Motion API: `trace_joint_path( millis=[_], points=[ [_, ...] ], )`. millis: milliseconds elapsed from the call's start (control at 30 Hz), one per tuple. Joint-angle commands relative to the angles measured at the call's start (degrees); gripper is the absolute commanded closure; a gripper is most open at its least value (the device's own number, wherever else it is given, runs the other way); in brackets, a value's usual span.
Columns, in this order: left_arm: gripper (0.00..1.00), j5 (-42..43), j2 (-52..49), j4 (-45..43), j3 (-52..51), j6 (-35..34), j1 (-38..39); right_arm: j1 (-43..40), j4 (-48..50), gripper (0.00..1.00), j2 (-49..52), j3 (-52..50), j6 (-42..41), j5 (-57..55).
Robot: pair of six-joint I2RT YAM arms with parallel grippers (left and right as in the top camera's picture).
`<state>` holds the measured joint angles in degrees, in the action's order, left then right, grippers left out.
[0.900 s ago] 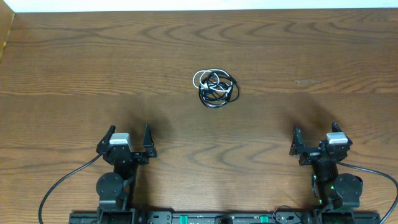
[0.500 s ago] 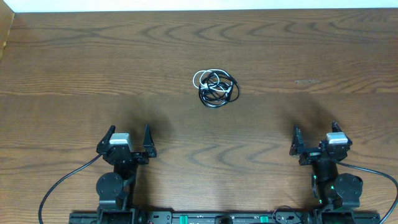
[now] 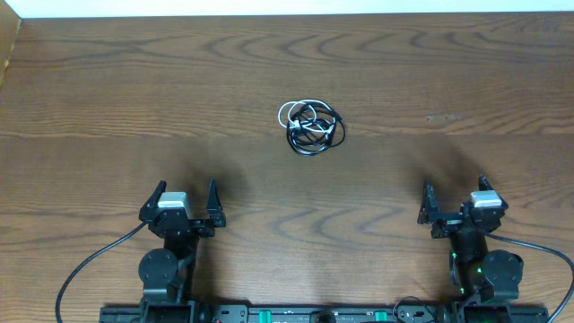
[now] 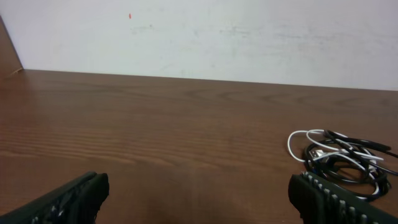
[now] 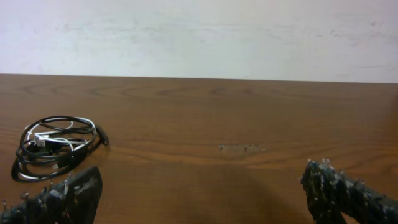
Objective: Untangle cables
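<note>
Wood table: brown grain, smooth and flat; it gives little to stop a light bundle from sliding
Cables: one small knot of two black cords and a white one; it lies mid-table toward the far side, between the two arms and well apart from both; the white loop shows at the bundle's left edge
Left gripper: at the near edge; fingers spread wide with nothing between them
Right gripper: at the near edge on the other side; fingers likewise spread wide and empty
Risk, grasp: the cords are far thinner than the fingers and lie flat; a pinch from above may close on wood and miss, or catch several strands at once
Risk, pull: with one strand held and nothing pinning the rest, the whole knot would likely drag along rather than loosen; a tug on the wrong loop could tighten it
Risk, plugs: a small plug may snag inside a loop; which strand crosses over which cannot be told from these views
Risk, arms: both must reach into the same small spot; their fingers could collide above the bundle
</note>
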<state>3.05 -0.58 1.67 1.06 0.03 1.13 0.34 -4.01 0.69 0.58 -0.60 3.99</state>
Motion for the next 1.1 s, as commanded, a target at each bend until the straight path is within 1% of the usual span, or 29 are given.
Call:
trace_joint_path(
  millis=[0, 733, 767, 800, 900, 967, 1033, 1067],
  points=[
    [0.02, -0.96, 0.35, 2.36, -0.83, 0.76, -0.35, -0.46, -0.07, 0.01, -0.2, -0.24, 0.68, -0.63],
    [0.02, -0.26, 0.35, 2.1, -0.83, 0.31, -0.35, -0.46, 0.04, 0.01, -0.2, -0.24, 1.09, -1.27],
    [0.02, 1.22, 0.35, 1.95, -0.81, -0.33, -0.35, -0.46, 0.11, 0.01, -0.2, -0.24, 1.05, -1.07],
    [0.02, 4.5, 0.35, 1.64, -0.81, -1.62, -0.35, -0.46, 0.46, 0.01, -0.2, -0.26, 0.59, -0.04],
    [0.02, 16.04, 0.35, -1.31, -0.81, -2.71, -0.35, -0.46, 1.49, 0.01, -0.2, -0.26, -6.95, 9.42],
    [0.02, 21.05, 0.35, -5.29, -0.83, -2.71, -0.35, -0.46, 2.25, 0.01, -0.2, -0.26, -8.66, 14.08],
    [0.02, 21.99, 0.35, -9.03, -0.81, -2.71, -0.35, -0.46, 4.02, 0.01, -0.2, -0.26, -8.83, 14.64],
    [0.02, 21.84, 0.35, -11.93, -0.81, -2.71, -0.37, -0.46, 6.86, 0.01, -0.2, -0.26, -9.75, 14.67]
  ],
)
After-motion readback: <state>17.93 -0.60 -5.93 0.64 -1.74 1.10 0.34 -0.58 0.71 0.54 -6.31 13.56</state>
